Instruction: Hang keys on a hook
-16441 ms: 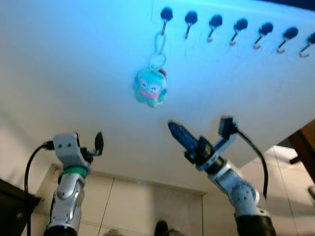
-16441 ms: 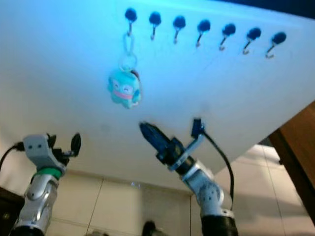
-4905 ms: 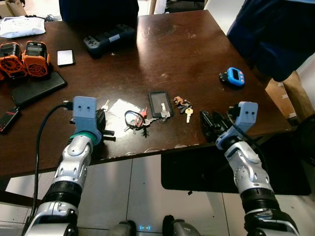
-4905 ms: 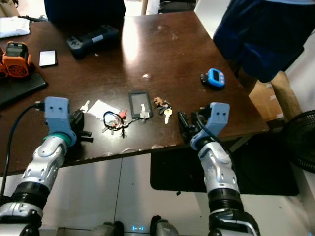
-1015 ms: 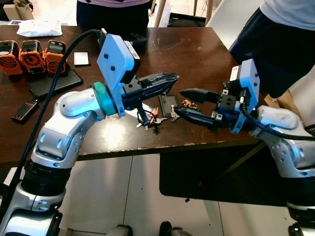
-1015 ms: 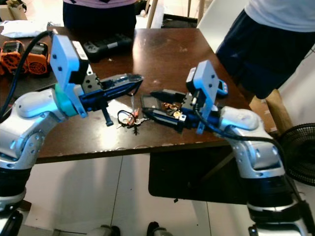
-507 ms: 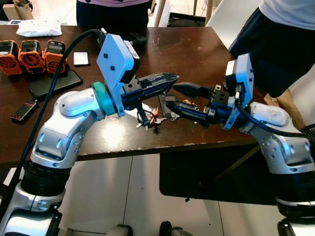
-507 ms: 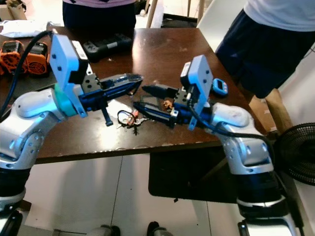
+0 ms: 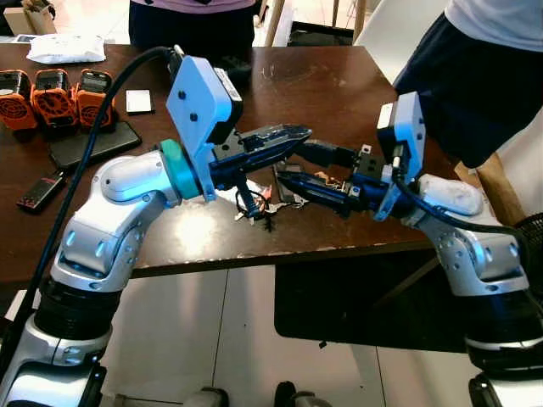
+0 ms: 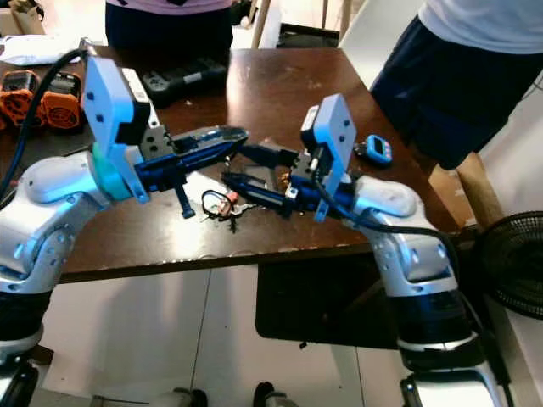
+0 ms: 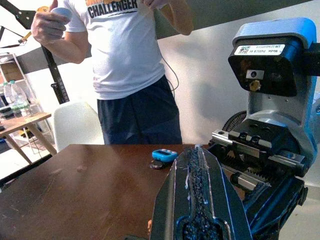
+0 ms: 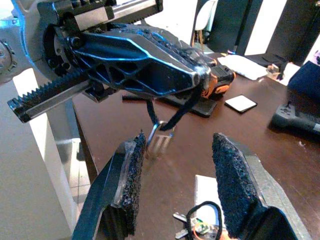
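Observation:
My left gripper (image 9: 297, 133) is held above the dark wooden table (image 9: 356, 93), shut on a black loop (image 12: 172, 117) from which a small silver key (image 12: 159, 141) hangs. My right gripper (image 9: 294, 164) faces it, open, with its two padded fingers (image 12: 131, 185) on either side of the hanging key and not touching it. A key bunch with a red tag (image 9: 254, 206) lies on the table below both grippers. A second bunch with a brown tag (image 9: 327, 179) lies beside a flat black case (image 9: 287, 182).
Orange battery packs (image 9: 51, 91), a black phone (image 9: 92, 144) and a white card (image 9: 139, 101) lie at the far left. A blue timer (image 10: 373, 150) sits near the right edge. One person stands at the table's right corner (image 9: 475, 68), another behind it (image 9: 195, 17).
My right gripper has moved left, up to the left gripper's fingertips, and its fingers now flank the hanging key. The left arm has risen and turned, and is now still.

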Robot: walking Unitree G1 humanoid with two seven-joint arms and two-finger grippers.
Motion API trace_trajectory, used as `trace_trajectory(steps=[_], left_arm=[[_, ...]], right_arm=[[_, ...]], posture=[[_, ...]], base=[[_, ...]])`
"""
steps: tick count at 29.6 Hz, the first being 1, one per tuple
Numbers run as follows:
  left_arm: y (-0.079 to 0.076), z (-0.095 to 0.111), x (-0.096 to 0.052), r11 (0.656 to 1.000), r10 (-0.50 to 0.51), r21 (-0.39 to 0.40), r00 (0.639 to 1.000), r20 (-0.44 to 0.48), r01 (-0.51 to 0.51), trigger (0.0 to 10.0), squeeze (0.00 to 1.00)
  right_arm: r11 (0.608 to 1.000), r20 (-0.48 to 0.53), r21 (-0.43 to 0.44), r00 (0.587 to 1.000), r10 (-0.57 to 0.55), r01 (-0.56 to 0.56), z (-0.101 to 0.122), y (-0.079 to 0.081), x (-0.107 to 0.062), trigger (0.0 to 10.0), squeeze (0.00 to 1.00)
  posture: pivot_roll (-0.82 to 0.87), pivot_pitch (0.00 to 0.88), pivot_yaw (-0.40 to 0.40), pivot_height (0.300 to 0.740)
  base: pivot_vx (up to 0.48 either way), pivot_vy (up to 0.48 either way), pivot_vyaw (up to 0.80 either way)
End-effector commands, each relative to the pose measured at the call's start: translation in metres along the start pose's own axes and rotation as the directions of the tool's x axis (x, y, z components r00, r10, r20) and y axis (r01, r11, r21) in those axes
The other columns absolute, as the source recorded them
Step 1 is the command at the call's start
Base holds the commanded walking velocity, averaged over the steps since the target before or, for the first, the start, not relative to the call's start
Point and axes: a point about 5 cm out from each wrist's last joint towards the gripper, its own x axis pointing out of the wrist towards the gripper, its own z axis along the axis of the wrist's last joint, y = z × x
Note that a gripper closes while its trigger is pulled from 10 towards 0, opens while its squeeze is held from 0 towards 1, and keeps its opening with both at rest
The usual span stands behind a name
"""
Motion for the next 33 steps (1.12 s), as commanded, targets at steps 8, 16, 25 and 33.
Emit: trace_trajectory(steps=[8, 16, 25, 33], left_arm=[[-0.0043, 0.0034, 0.0008, 1.0, -0.026, 0.007, 1.0, 0.006, 0.026, 10.0, 0.0], [-0.0043, 0.0051, 0.0005, 1.0, -0.025, 0.01, 1.0, 0.007, 0.025, 10.0, 0.0], [-0.0043, 0.0063, 0.0007, 1.0, -0.022, 0.014, 1.0, 0.009, 0.022, 10.0, 0.0], [-0.0051, 0.0074, 0.001, 1.0, -0.024, 0.013, 1.0, 0.013, 0.023, 10.0, 0.0]], right_arm=[[1.0, 0.038, -0.011, 0.999, -0.02, 0.02, 0.0068, -0.0044, -0.0016, 10.0, 0.0], [1.0, 0.078, -0.013, 0.997, -0.013, 0.014, 0.0114, -0.0048, 0.0003, 10.0, 0.0], [1.0, 0.083, -0.018, 0.996, -0.013, 0.014, 0.0126, -0.0052, 0.0002, 9.1, 0.0], [1.0, 0.096, -0.023, 0.995, -0.015, 0.017, 0.0148, -0.0054, 0.0005, 0.0, 0.0]], posture=[[0.08, 0.056, 0.003, 0.74], [0.09, 0.055, 0.007, 0.74], [0.09, 0.059, 0.006, 0.74], [0.09, 0.064, 0.007, 0.74]], base=[[0.0, 0.0, 0.0], [0.0, 0.0, 0.0], [0.0, 0.0, 0.0], [0.0, 0.0, 0.0]])
